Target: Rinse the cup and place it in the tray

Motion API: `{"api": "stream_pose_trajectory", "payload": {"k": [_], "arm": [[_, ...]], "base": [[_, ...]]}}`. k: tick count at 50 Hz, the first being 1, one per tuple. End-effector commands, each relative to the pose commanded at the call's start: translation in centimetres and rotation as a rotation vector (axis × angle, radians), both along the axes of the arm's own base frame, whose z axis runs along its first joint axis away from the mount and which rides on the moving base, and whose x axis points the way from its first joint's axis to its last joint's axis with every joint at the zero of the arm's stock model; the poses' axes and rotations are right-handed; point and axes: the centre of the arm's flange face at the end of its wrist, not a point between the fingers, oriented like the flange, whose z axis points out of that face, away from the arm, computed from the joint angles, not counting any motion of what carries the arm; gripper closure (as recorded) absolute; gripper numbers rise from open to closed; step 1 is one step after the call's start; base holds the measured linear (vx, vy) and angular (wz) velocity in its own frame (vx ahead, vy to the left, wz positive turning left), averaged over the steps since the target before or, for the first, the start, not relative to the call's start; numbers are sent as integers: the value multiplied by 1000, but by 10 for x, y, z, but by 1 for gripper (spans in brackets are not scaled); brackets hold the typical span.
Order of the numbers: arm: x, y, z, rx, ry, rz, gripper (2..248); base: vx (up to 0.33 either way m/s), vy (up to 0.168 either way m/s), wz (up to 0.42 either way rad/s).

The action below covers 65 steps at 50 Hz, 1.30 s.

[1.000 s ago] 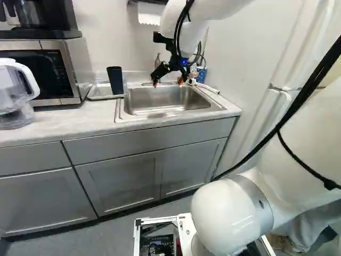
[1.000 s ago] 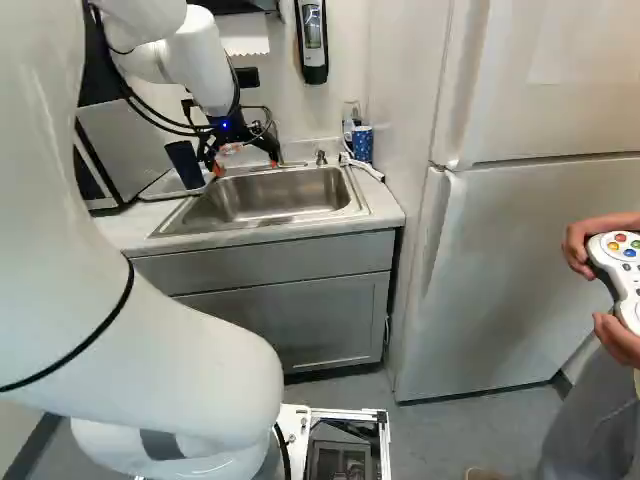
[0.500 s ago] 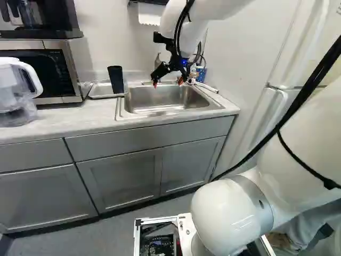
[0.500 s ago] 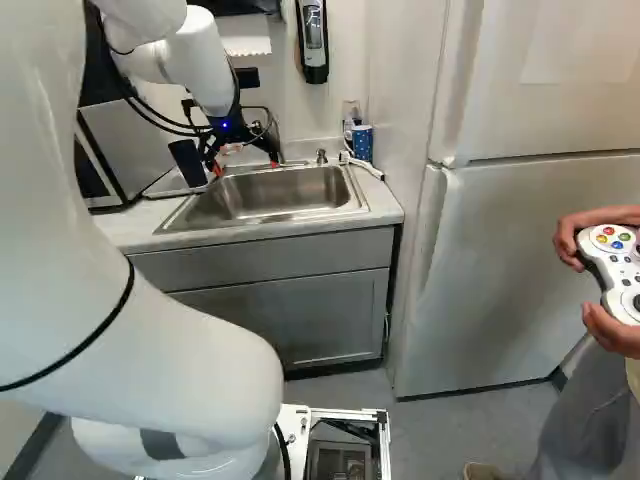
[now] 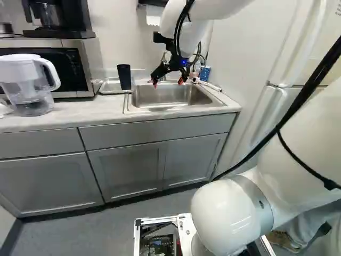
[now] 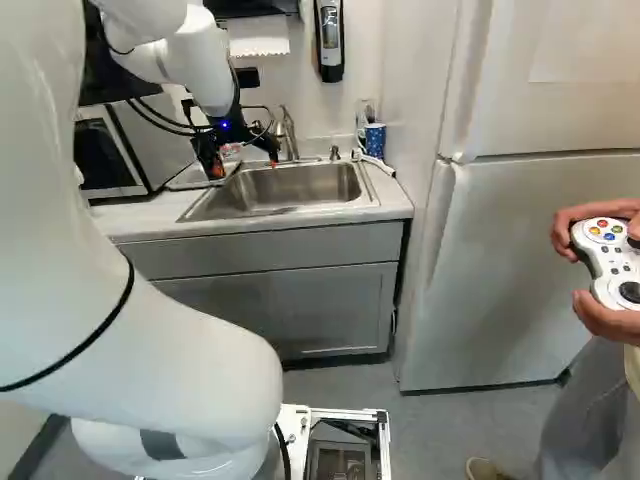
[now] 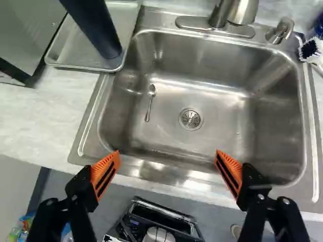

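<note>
In the left base view my gripper point(image 5: 168, 82) hangs in front of the sink point(image 5: 173, 95), to the right of the dark cup point(image 5: 124, 77). That cup stands upright on the metal tray point(image 5: 110, 87), left of the basin. The wrist view shows the gripper point(image 7: 167, 155) open, nothing between its orange pads, above the basin's near edge. Beyond one finger and off to its side are the cup point(image 7: 96, 25) and the tray point(image 7: 73, 48). In the right base view the gripper largely covers the cup.
A spoon point(image 7: 150, 101) lies in the basin beside the drain. The faucet point(image 7: 220, 14) rises at the back, with a brush point(image 7: 309, 49) and blue mug point(image 6: 375, 140) beyond. A pitcher point(image 5: 29, 82) and microwave point(image 5: 82, 64) stand left; a fridge point(image 6: 510, 260) is at right.
The base has moved: counter, sink, tray and cup have shifted rightward together in both base views. My arm keeps its pose above the joint, its gripper still open.
</note>
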Motion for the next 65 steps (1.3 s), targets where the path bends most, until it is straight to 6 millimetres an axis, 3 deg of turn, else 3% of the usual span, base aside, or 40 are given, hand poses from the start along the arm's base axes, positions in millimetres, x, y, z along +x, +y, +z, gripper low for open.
{"api": "stream_pose_trajectory", "payload": {"k": [65], "arm": [[0, 0, 0, 0, 0, 0, 3]], "base": [[-100, 5, 33]]}}
